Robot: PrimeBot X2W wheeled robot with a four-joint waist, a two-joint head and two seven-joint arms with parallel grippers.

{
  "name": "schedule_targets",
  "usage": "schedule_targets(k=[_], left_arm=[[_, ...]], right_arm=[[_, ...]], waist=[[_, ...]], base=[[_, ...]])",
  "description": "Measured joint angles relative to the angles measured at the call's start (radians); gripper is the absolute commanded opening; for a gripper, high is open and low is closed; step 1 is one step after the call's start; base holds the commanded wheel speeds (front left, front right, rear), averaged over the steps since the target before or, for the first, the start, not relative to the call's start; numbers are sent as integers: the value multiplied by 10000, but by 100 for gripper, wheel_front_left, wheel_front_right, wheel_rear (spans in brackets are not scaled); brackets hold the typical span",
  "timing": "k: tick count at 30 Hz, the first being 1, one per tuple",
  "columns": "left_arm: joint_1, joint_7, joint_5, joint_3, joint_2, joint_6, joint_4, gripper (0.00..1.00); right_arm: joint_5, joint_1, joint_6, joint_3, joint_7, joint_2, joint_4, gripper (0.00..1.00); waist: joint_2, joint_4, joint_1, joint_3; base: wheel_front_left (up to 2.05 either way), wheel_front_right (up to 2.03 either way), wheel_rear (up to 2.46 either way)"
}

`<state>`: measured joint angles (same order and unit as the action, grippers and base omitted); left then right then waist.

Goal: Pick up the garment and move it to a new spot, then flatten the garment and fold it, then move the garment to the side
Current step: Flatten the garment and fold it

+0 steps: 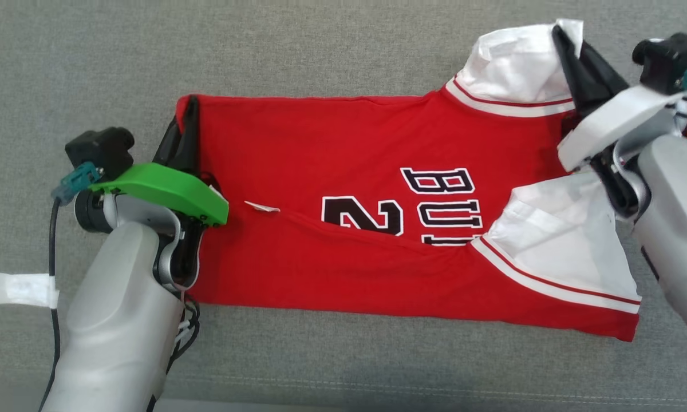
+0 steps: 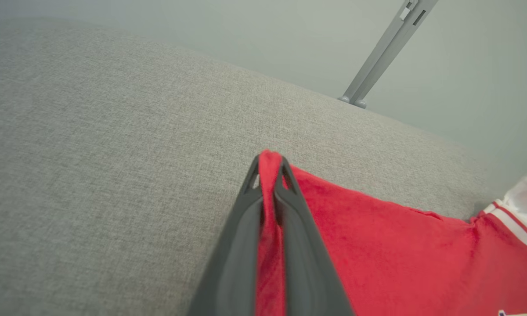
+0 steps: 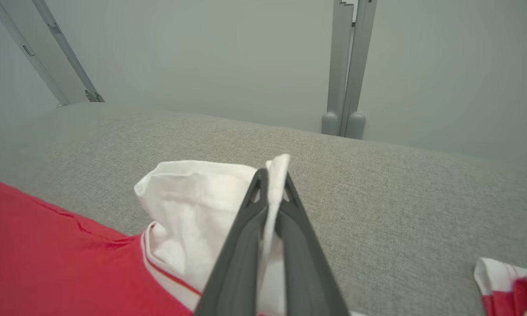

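Note:
The garment (image 1: pixel 349 171) is a red jersey with white sleeves and black-and-white lettering, lying spread across the grey fabric surface. My left gripper (image 1: pixel 190 109) is shut on the garment's red far-left corner; the left wrist view shows red cloth (image 2: pixel 270 169) pinched between the two dark fingers (image 2: pixel 296 206). My right gripper (image 1: pixel 567 40) is shut on the upper white sleeve (image 1: pixel 515 63) at the far right; the right wrist view shows white cloth (image 3: pixel 276 175) clamped between the fingers (image 3: pixel 246 228). A second white sleeve (image 1: pixel 555 240) lies folded over the red body at the lower right.
The grey upholstered surface (image 1: pixel 343 46) runs all around the garment. White tape (image 1: pixel 14 289) lies at the left edge. Grey metal frame legs (image 3: pixel 347 66) stand behind the surface's far edge. A small white tag (image 1: pixel 261 207) lies on the red cloth.

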<state>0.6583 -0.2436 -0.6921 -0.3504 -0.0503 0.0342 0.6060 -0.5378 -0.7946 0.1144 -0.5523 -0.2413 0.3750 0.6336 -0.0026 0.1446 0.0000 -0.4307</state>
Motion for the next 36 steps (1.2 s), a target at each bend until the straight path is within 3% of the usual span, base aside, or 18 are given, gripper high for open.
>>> schedule_targets(k=[2,12,21,32,33,34,35,36], left_arm=[[-303,-48,0,84,-61,48,-81,0],[-2458,-58,-420,686,-253,111,-725,0],[-4002,-81,-533,1350,-259,4,-1954,0],[-5309,-81,-616,1214,-245,-79,-2240,0],[-5378,-81,-616,1204,-245,-79,-2276,0],[-5461,-81,-616,1202,-245,-79,-2291,18],[-5554,-81,-616,1210,-245,-79,-2332,41],[-5637,-81,-616,1237,-244,-82,-2376,77]], right_arm=[[-4,500,17,-67,-414,-113,-88,0],[-92,2618,29,282,-240,-290,-729,0],[199,4131,-2,1087,-203,-207,-2851,0],[577,5995,10,995,-201,-234,-2940,2],[644,6045,19,963,-201,-236,-2938,25],[719,6085,29,934,-201,-234,-2938,41],[830,6130,29,899,-201,-217,-2943,66],[966,6200,29,882,-201,-194,-2955,100]], waist=[[0,-91,0,192],[0,-517,0,1348],[0,-856,0,2263],[1,-1307,0,2376],[0,-1318,0,2367],[0,-1331,0,2356],[0,-1343,0,2346],[1,-1353,0,2336]], base=[[0,0,0],[0,0,0],[0,0,0],[0,0,0],[0,0,0],[0,0,0],[0,0,0],[0,0,0]])
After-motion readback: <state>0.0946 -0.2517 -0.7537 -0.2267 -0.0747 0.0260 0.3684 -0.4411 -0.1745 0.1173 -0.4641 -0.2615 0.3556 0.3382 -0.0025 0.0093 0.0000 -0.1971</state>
